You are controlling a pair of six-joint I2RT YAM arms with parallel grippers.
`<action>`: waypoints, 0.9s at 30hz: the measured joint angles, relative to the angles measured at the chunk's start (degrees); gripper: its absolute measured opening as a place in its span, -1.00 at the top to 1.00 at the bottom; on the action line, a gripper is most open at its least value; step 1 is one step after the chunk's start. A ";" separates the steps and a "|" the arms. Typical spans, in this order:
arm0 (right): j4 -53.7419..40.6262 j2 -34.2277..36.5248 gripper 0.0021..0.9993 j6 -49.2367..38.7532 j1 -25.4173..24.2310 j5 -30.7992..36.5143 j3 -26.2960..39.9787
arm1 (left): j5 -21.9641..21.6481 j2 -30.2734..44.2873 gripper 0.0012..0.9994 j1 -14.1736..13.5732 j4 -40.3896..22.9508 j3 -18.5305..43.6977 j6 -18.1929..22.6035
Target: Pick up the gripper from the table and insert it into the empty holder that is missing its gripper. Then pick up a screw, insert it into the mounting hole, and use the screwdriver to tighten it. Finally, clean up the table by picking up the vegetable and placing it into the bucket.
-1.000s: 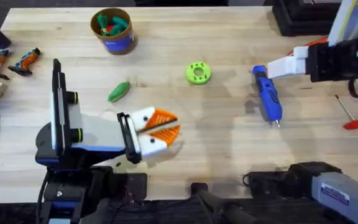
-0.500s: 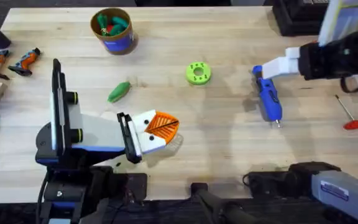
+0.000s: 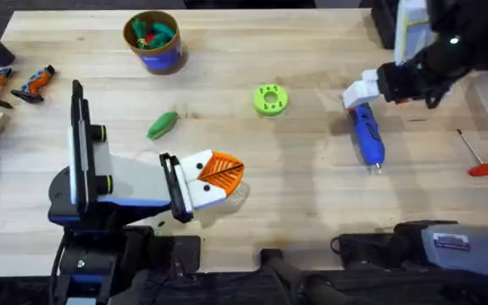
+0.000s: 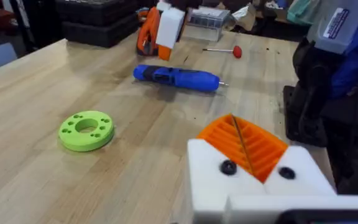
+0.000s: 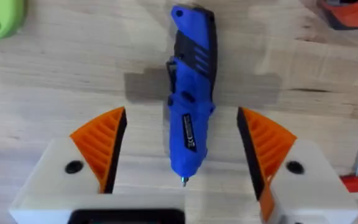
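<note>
Right gripper (image 5: 182, 165): spread wide above the screwdriver (image 5: 191, 99), one orange ribbed pad on each side, neither touching it.
Screwdriver: fat blue plastic cylinder with a black grip panel and a short metal bit, flat on the pale wooden table (image 3: 312, 195).
Beside it: thin metal rod with a red handle (image 3: 477, 158) to the right, apart; lime-green round disc with holes (image 3: 269, 99) to the left, apart.
Left gripper (image 3: 223, 172): resting low over the table, its orange ribbed pads pressed together on nothing.
Vegetable (image 3: 162, 124): smooth green oblong, lying just beyond the left arm.
Bucket (image 3: 153, 41): round tub at the far left, blue band, green and red pieces inside.
</note>
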 joint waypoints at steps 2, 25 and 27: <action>0.52 2.08 -0.98 -0.15 0.00 0.63 0.00 | 0.00 0.00 0.98 0.00 0.02 0.00 0.00; 6.17 17.62 -0.98 -2.49 0.00 4.20 0.00 | 0.00 0.00 0.98 0.00 0.00 0.00 0.00; 6.22 17.86 -0.98 -2.49 0.00 4.20 0.00 | 0.00 0.00 0.98 0.00 0.02 0.00 0.00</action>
